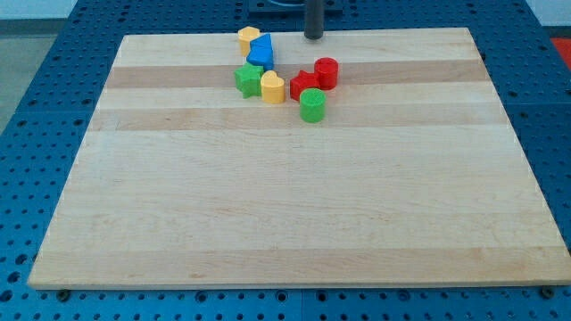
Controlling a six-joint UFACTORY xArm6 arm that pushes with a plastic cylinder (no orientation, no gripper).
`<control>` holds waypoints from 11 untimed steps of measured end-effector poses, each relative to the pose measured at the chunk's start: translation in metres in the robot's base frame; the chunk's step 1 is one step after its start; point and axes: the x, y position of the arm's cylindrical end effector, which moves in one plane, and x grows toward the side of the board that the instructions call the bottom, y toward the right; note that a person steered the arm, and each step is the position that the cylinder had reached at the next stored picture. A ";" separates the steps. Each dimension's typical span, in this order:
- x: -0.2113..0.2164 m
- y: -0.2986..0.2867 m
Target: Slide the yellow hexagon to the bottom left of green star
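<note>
No pincer showed, my tip [314,37] sat at 3 o'clock of yellow hexagon [248,37], approach pending toward green star [249,79].

rod: upright, upper part cropped | my tip [314,37]: view's top, seemingly on surface

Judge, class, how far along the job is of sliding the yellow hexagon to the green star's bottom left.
Done: nothing visibly. The yellow hexagon sits toward the view's top from the green star, against the blue block. In hand: my tip stands to the hexagon's right, apart. Left: the whole push.
</note>
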 end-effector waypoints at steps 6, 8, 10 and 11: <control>0.014 -0.125; 0.060 -0.126; 0.121 -0.126; 0.152 -0.124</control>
